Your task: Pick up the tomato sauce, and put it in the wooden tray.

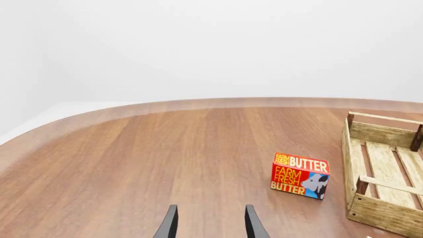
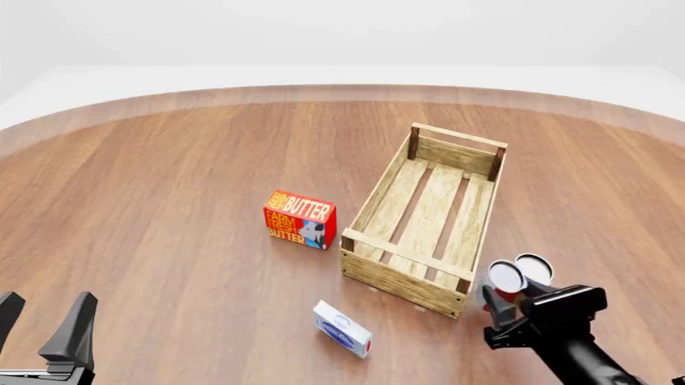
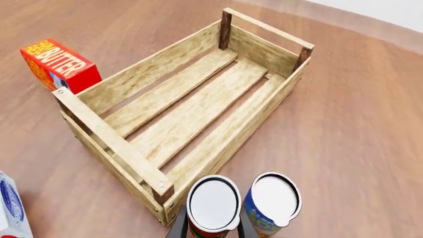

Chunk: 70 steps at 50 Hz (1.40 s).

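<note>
Right now your tomato sauce point(image 3: 213, 204) is standing upright on the table point(image 2: 160, 184), just off the near right corner of the wooden tray point(image 2: 426, 216) and outside it. A wider blue can point(image 3: 271, 206) is sitting just beside it on the right, the two nearly touching. Your right gripper point(image 3: 210, 229) is sitting low at the tomato sauce, with a finger showing on each side of the can's base in the right wrist view, but you can't tell whether the jaws are actually pressing on it or only bracketing it. The tray is lying with its long side running away from you, slats bare. Left of the tray a red butter box point(image 2: 300, 219) is standing, well apart from the cans. Nearer you, a small white and blue box point(image 2: 342, 328) is lying on the wood. Your left gripper point(image 2: 43, 321) is hovering at the near left with jaws spread and nothing between them, well apart from everything.
</note>
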Tool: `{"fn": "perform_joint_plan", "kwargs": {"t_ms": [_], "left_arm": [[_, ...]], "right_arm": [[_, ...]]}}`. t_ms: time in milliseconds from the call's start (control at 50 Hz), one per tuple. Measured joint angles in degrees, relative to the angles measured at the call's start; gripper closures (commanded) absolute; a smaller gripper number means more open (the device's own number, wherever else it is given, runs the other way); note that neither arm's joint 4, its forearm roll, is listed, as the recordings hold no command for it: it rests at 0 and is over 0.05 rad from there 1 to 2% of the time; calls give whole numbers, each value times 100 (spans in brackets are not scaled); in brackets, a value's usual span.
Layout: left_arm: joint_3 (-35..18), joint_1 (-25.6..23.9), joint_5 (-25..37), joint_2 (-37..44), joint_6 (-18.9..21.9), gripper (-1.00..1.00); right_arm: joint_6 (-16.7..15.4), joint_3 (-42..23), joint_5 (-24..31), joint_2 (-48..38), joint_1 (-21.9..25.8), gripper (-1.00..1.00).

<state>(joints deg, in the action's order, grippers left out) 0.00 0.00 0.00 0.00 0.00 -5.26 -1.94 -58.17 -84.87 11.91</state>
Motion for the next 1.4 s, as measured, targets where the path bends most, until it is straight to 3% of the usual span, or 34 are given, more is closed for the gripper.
{"fn": "perform_joint_plan", "kwargs": {"t_ms": [840,1400], "left_arm": [[0,0,0,0,0,-100],[0,0,0,0,0,-100]], "right_arm": [[-240,-206,2278,2764,-91,100],[-413,-976,3075,3257,43,100]]}}
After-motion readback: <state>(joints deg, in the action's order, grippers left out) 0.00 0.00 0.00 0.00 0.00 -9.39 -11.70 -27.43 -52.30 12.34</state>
